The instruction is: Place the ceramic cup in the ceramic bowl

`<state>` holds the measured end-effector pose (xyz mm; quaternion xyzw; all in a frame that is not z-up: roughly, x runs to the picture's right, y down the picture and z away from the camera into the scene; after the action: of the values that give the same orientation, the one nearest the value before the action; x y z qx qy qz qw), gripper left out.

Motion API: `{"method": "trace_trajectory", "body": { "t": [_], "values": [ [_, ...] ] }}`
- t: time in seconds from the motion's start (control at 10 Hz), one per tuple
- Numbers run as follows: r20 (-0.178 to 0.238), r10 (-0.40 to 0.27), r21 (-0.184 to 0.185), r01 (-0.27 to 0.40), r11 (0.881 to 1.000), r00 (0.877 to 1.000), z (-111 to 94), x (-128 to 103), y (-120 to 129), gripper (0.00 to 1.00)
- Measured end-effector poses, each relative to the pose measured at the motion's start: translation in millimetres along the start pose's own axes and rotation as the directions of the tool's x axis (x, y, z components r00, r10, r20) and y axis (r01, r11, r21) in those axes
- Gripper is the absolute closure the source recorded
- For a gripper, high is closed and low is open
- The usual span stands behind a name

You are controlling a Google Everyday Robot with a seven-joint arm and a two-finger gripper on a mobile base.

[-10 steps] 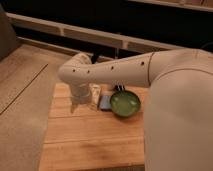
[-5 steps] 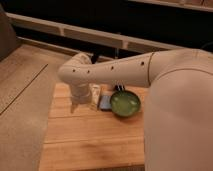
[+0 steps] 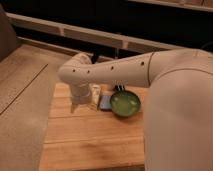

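- The robot's 1 white arm [image 3: 115,72] reaches in from the right over a light wooden table [image 3: 85,142]. It bends at the wrist and points down at the table's back-left part.
- The gripper [image 3: 76,106] sits at the low end of that wrist, well above the table top and just left of a small white upright carton [image 3: 95,95]. The wrist housing masks it, but it is part open; I cannot tell whether it is pinching anything.
- The small off-white ceramic cup does not show anywhere on the bare wood. I judge that it is mostly hidden behind the forearm, right of the carton and behind the blue piece.
- The round, shallow ceramic bowl [image 3: 125,104], glossy green inside and darker outside, stands upright on the table's right side with nothing in it.
- A flat blue rectangular thing [image 3: 105,102] lies between the carton and the bowl, just beside the bowl's left rim.
- A small dark object [image 3: 119,88] sits behind the bowl, too unclear to name.
- Step in hand, as I judge it: hovering, not yet at the cup. The placing is not yet done.
- The next move calls for a sure hold on the cup, then a lift high enough to clear the thing in the way, the blue piece. After that comes a carry to the right, centring over the green hollow, a gentle lowering and a release.
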<state>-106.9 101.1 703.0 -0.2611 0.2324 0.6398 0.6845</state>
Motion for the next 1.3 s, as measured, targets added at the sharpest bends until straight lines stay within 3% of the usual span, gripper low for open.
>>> {"method": "trace_trajectory", "body": {
  "t": [0.3,0.5,0.7,1.3],
  "values": [
    [0.114,-0.031,0.023,0.028,0.999,0.993,-25.3,-33.2,-15.3,0.35],
    [0.222,-0.094,0.004,0.095,0.995,0.971,-49.2,-71.9,-31.5,0.35],
    [0.281,-0.099,0.011,0.099,0.995,0.955,-63.3,-96.4,-58.5,0.35],
    [0.285,-0.103,0.027,0.100,0.995,0.953,-62.2,-101.8,-66.7,0.35]
  ]
}}
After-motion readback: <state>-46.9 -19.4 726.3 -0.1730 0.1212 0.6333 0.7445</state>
